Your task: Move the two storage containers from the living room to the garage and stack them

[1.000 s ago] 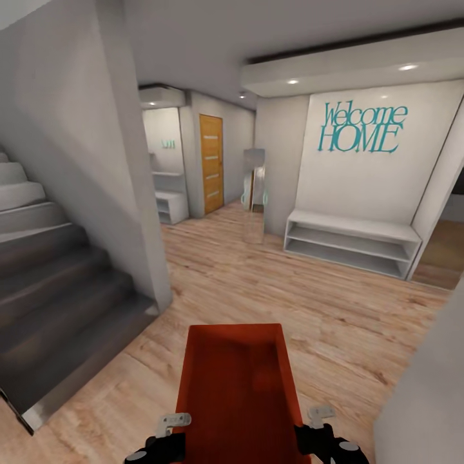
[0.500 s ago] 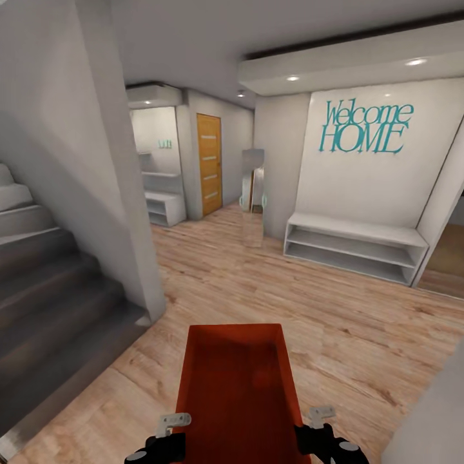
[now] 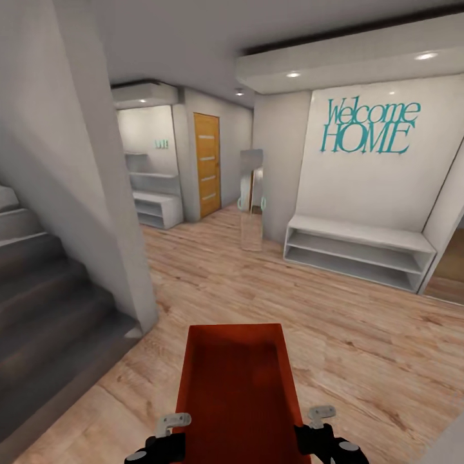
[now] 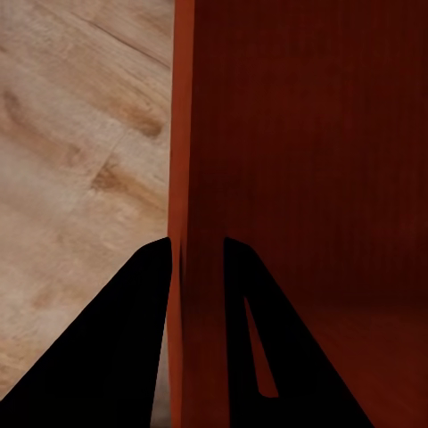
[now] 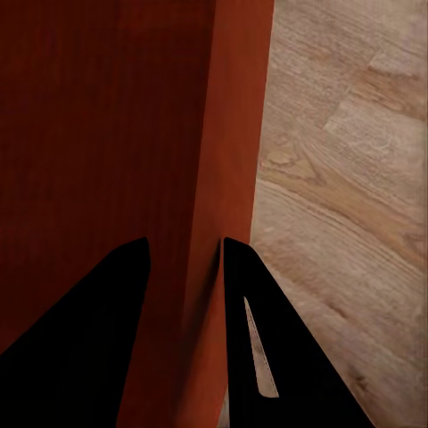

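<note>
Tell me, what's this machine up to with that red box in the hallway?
The robot is carrying one orange-red storage container in front of itself, held off the light wood floor. Its left gripper is clamped on one side wall and its right gripper on the opposite wall. It is in an entry hall, with stairs to its left, a white bench under a "Welcome HOME" sign, and a wooden door ahead.

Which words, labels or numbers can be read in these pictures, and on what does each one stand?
"Welcome HOME": teal letters in two lines on the white wall above the low white shelf.
A small greenish sign on the far wall, left of the wooden door: too small and blurred to read.
The orange bin bears no text.
</note>
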